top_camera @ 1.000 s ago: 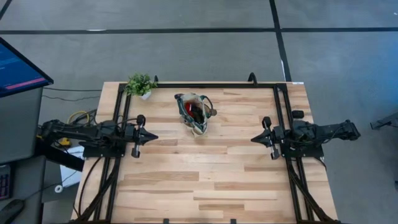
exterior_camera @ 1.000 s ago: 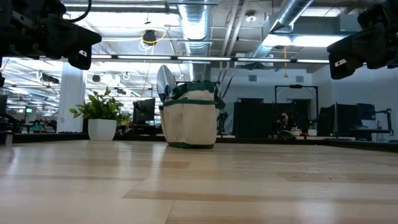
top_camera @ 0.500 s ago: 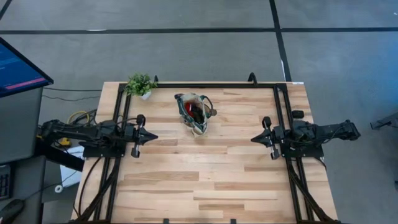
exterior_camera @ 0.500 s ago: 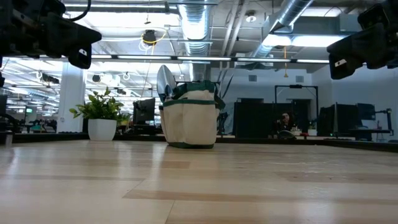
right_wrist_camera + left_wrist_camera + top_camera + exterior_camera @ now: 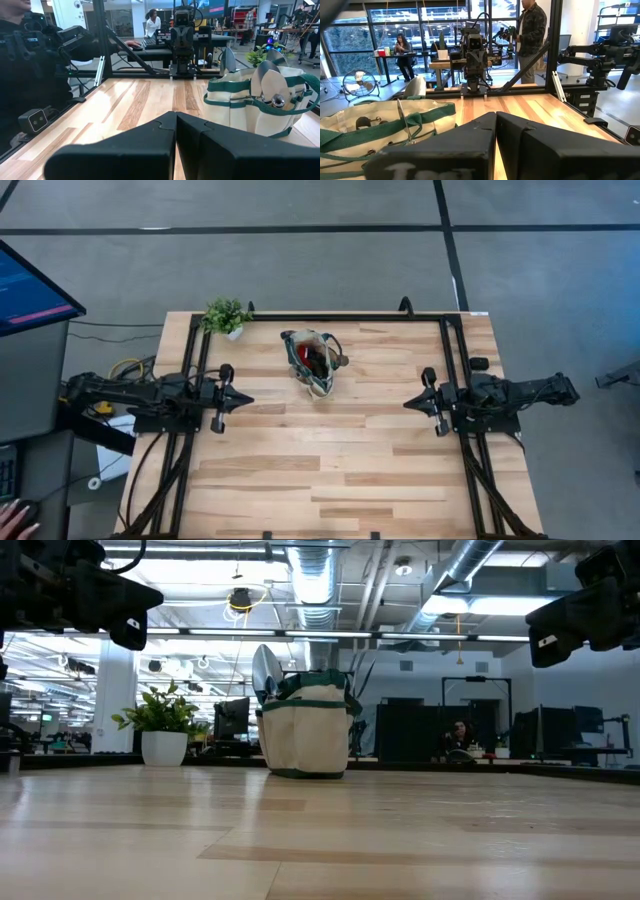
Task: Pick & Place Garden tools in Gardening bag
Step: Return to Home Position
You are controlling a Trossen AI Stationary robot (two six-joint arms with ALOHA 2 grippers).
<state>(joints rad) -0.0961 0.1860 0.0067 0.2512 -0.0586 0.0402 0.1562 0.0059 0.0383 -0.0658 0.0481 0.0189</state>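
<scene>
The beige gardening bag (image 5: 315, 362) with green trim stands upright on its base at the table's far middle. Garden tools sit inside it: a silver trowel blade (image 5: 266, 672) sticks up past the rim, and more silver blades (image 5: 272, 82) and a red item (image 5: 303, 354) show in it. My left gripper (image 5: 247, 399) is shut at the table's left edge, level, pointing right. My right gripper (image 5: 408, 403) is shut at the right edge, level, pointing left. Both hang above the table, well apart from the bag.
A small green potted plant (image 5: 227, 316) stands at the far left corner. Black frame rails (image 5: 196, 360) run along the left, right and far edges. Bare wooden tabletop (image 5: 330, 460) lies between the grippers and toward the near edge. People (image 5: 532, 30) show beyond the table.
</scene>
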